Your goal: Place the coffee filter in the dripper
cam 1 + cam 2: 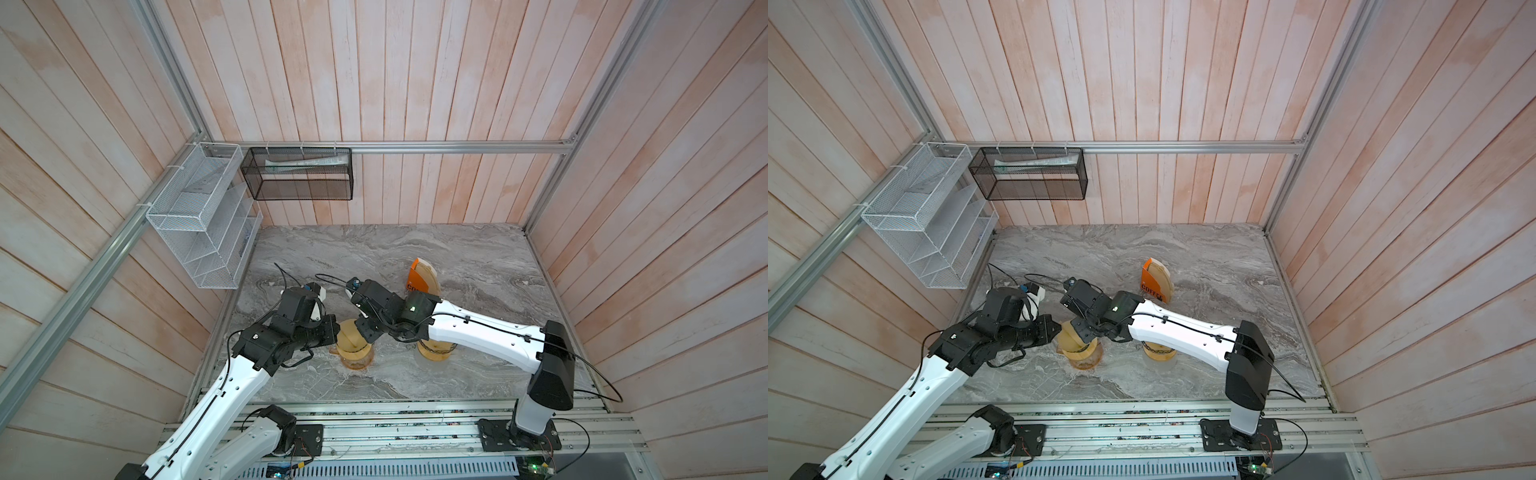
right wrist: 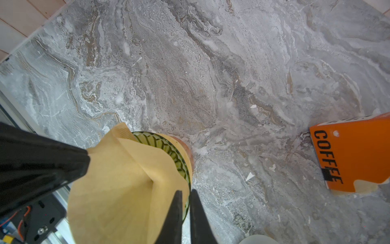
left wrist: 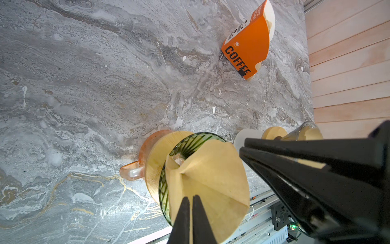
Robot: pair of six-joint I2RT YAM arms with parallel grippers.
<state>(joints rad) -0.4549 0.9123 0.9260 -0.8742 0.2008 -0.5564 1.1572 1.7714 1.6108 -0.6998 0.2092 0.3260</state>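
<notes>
Looking thru both wrist cams, I see the coffee filter (image 3: 211, 175) sitting as an opened cone in the green glass dripper (image 3: 185, 141), w/ most of the paper standing proud of the rim. The dripper's wooden collar (image 3: 157, 154) rests on an amber cup (image 3: 132, 171) on the marble surface (image 3: 84, 84). Left end effector (image 3: 191, 198): fingers pressed together, pinching the filter's edge. Right end effector (image 2: 186, 192): fingers drawn together at the opposite edge, right over the dripper rim; can't tell if any paper is caught btwn them. Orange filter box (image 3: 247, 46) marked COFFEE stands well apart, toward the back wall. In both top views the two arms meet over the cup.
</notes>
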